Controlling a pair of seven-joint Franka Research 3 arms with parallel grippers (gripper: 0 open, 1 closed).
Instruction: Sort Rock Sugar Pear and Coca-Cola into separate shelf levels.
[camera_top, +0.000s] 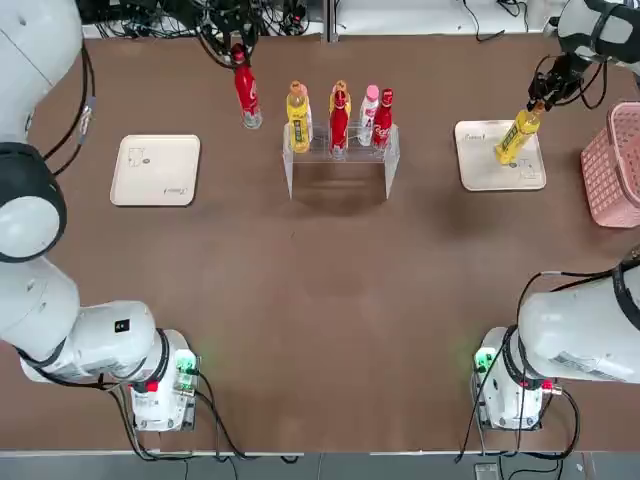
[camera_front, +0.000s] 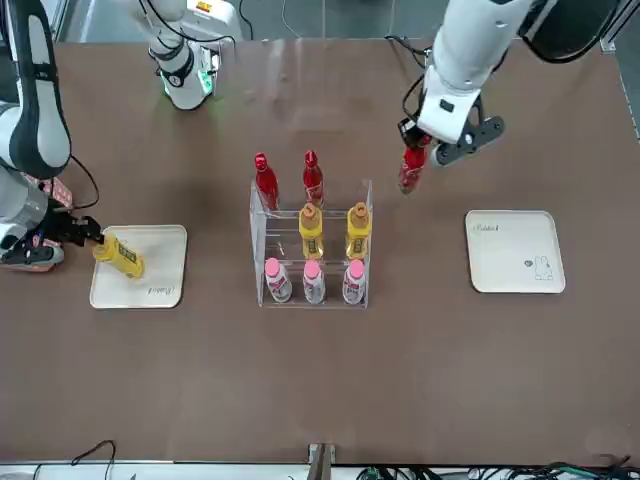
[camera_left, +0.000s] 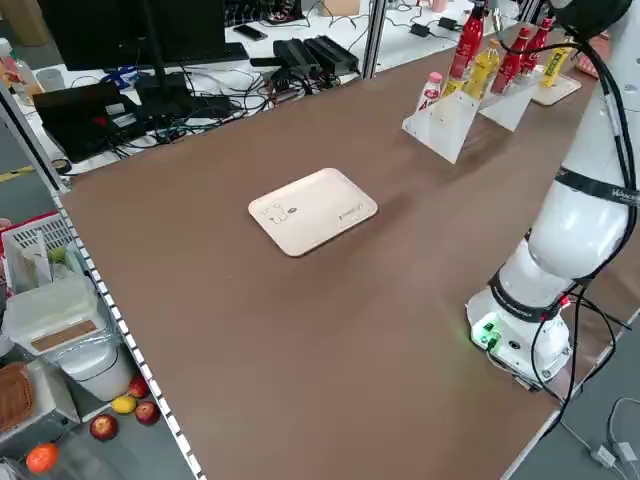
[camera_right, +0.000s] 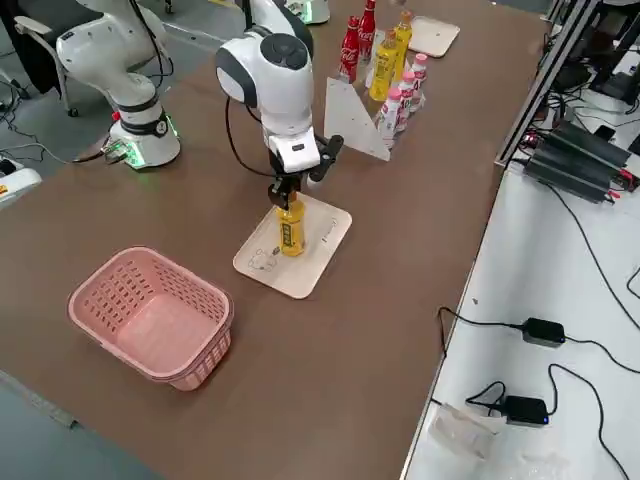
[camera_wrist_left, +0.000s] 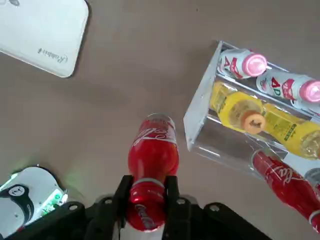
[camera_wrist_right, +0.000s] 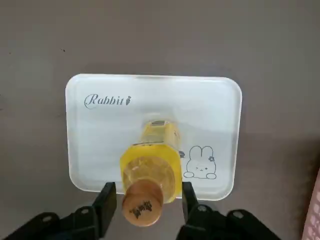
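Observation:
My left gripper is shut on the neck of a red Coca-Cola bottle, holding it upright just left of the clear stepped shelf. On the shelf, two Coca-Cola bottles stand on the top step and two yellow Rock Sugar Pear bottles on the middle step. Three pink-capped bottles fill the lowest step. My right gripper is part open around the top of another Rock Sugar Pear bottle, which stands on the right beige tray.
A second beige tray lies bare left of the shelf. A pink basket sits at the table's right edge, beside the right tray. Open brown tabletop stretches between the shelf and the arm bases.

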